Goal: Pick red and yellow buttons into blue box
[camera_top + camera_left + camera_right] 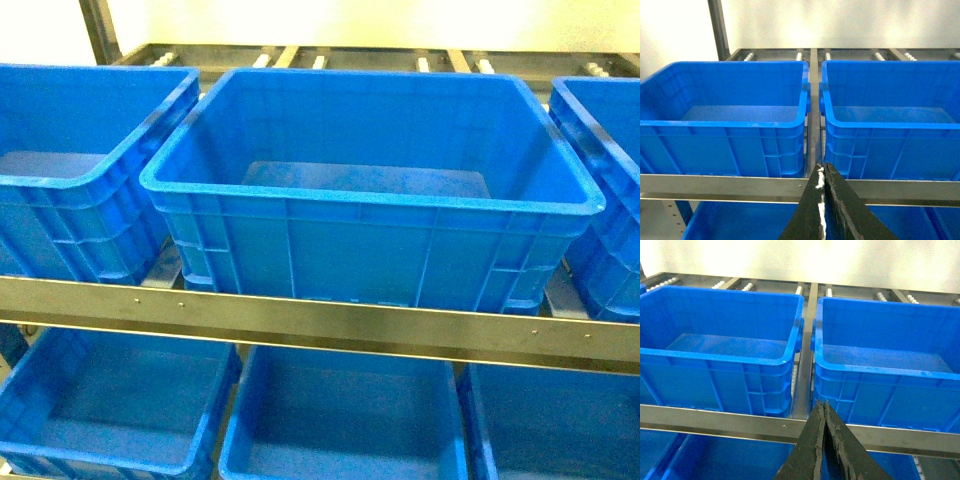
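Note:
A large deep blue box (pixel 370 199) stands in the middle of the upper rack shelf, and its floor looks bare. The same box is on the right in the left wrist view (pixel 890 126) and on the left in the right wrist view (pixel 715 356). The red and yellow buttons are out of view in every frame. My left gripper (pixel 822 167) is shut with nothing held, in front of the rack rail between two crates. My right gripper (pixel 821 404) is likewise shut and empty, at the gap between two crates. Neither gripper appears in the head view.
Similar blue crates flank the box on the left (pixel 60 180) and right (pixel 610 130). A grey metal rail (pixel 320 315) runs along the shelf front. More blue crates (pixel 340 420) sit on the lower shelf. Roller tracks (pixel 320 60) lie behind the crates.

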Controlling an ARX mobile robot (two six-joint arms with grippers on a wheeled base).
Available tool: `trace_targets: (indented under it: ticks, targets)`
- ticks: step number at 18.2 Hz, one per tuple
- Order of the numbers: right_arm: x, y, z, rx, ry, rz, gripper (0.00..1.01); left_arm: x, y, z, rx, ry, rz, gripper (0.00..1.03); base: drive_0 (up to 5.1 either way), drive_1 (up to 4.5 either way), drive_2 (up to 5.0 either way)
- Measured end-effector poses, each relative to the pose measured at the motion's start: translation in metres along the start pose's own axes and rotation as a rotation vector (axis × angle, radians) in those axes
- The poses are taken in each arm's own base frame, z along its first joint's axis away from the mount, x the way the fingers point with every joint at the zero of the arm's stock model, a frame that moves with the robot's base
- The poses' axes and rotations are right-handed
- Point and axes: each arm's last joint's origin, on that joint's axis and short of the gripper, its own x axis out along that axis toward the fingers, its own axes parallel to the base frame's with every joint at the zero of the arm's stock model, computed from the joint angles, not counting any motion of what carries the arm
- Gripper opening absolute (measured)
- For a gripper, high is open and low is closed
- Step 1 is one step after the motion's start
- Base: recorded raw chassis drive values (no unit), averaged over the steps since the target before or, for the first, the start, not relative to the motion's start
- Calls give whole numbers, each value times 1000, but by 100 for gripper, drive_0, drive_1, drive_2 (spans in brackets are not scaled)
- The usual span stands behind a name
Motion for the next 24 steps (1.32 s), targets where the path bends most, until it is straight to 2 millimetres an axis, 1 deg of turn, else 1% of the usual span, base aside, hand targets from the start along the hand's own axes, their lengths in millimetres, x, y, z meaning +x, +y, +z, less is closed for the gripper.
trace_targets:
  ticks: [8, 10, 11, 12, 13, 14, 18, 19, 20, 21, 22, 23, 24]
  targets:
    - [-10, 0, 0, 0, 0, 0, 2, -10, 0, 0, 0, 1, 0, 2, 0, 0, 0]
    - [-16, 0, -6, 0, 48, 1, 2, -13, 0, -1, 0, 11, 0, 2, 0, 0, 0]
    - [-19, 0, -6, 0, 40, 1, 2, -17, 0, -6, 0, 46, 3, 2, 0, 0, 0]
    - [-21, 0, -2, 0, -9, 0, 2, -21, 0, -6, 0, 37, 0, 2, 0, 0, 0]
    - [-21, 0, -2, 0, 2, -1, 2, -22, 0, -1, 0, -10, -1, 2, 0, 0, 0]
    - [-21, 0, -4, 0, 11, 0, 2, -22, 0, -4, 0, 18, -3, 2, 0, 0, 0]
    - [-21, 0, -3, 0, 9, 1, 2, -22, 0, -4, 0, 12, 0, 2, 0, 0, 0]
    - [-21, 0, -3, 0, 9, 1, 5, -22, 0, -4, -1, 12, 0, 22, 0, 0, 0]
    - [-21, 0, -3, 0, 9, 1, 43, -22, 0, -4, -1, 12, 0, 60, 0, 0, 0]
    - [-21, 0, -3, 0, 9, 1, 64, -22, 0, -4, -1, 12, 0, 80, 0, 0, 0]
    - [-21, 0, -3, 0, 9, 1, 71, -22, 0, -4, -1, 12, 0, 87, 0, 0, 0]
    - [-21, 0, -3, 0, 9, 1, 82, -22, 0, -4, -1, 12, 0, 98, 0, 0, 0]
    - [-21, 0, -3, 0, 9, 1, 86, -22, 0, -4, 0, 12, 0, 100, 0, 0, 0]
